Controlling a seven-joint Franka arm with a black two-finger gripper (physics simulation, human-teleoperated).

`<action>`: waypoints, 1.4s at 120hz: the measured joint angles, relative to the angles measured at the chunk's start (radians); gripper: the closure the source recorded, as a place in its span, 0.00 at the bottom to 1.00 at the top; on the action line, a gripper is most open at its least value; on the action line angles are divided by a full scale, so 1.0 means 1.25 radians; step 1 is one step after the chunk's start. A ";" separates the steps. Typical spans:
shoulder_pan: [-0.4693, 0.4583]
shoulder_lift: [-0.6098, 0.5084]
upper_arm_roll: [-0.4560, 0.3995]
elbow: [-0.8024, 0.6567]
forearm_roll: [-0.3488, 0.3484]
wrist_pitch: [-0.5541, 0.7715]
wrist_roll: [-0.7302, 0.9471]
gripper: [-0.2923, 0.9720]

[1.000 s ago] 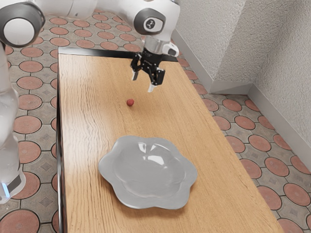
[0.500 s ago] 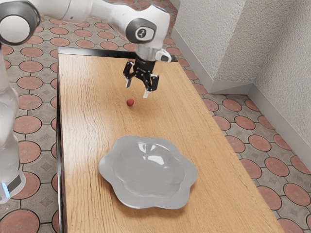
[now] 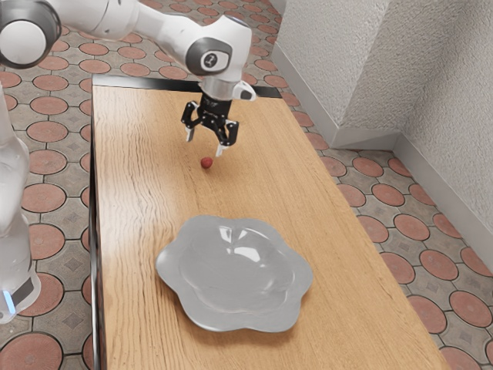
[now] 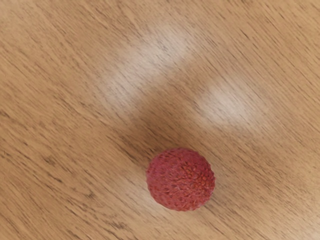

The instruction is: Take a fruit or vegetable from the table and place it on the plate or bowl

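Wooden bench (image 3: 154,231): a red fruit (image 3: 206,162) (image 4: 180,179) is seen lying on it, apart from the grey plate (image 3: 235,274). The tool (image 3: 204,146) has been shifted toward the exterior view's left and lowered; it is held just above the fruit, fingers spread.

Bare table (image 3: 146,123) surrounds the red fruit (image 3: 206,163) on every side; the plate (image 3: 166,268) lies well apart.

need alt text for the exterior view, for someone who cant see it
A black two-finger gripper hovers open just above a small round red bumpy fruit lying on a long wooden table. Nearer the camera, a grey scalloped plate sits on the same table, well apart from the fruit and with nothing on it.
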State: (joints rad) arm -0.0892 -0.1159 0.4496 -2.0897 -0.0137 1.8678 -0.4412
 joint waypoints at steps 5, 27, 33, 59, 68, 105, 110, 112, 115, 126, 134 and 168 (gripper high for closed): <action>0.002 0.001 0.005 -0.001 0.001 0.003 -0.001 0.23; -0.013 0.009 0.009 -0.011 0.003 0.018 -0.006 0.23; -0.016 0.009 0.009 -0.016 0.003 0.020 -0.007 0.23; -0.012 0.009 0.014 -0.029 0.002 0.034 -0.011 0.23; -0.009 0.009 0.019 -0.029 0.002 0.037 -0.011 0.23; -0.014 0.030 0.022 -0.028 0.003 0.044 -0.012 0.23; -0.014 0.032 0.022 -0.028 0.002 0.045 -0.012 0.23; -0.014 0.032 0.022 -0.028 0.002 0.045 -0.012 0.23; -0.014 0.033 0.022 -0.028 0.002 0.045 -0.012 0.23; -0.015 0.035 0.021 -0.029 0.000 0.046 -0.012 0.23; -0.017 0.039 0.020 -0.030 -0.001 0.046 -0.012 0.23; -0.027 0.043 0.022 -0.040 -0.006 0.053 -0.013 0.23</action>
State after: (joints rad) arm -0.1230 -0.0618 0.4766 -2.1396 -0.0206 1.9334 -0.4575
